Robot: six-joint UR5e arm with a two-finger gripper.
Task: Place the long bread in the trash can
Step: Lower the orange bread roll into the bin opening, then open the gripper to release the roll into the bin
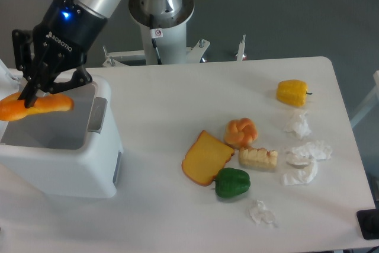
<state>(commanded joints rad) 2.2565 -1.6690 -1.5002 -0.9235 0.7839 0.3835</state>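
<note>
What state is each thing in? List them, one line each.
Robot hand: shut on the long orange-golden toy bread.
Long orange-golden toy bread: held over the bin's opening.
Boxy white plastic trash can: open, upright.
Flat orange-yellow toast slice: lying flat.

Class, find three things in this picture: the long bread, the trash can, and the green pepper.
long bread (50,103), fixed camera, right half of the loaf.
trash can (65,173), fixed camera, white front wall.
green pepper (232,183), fixed camera, middle of its top.

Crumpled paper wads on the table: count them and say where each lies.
4, all near the right edge: one below the yellow pepper, two right of the corn piece, one nearest the front edge. None seems hidden.
</note>
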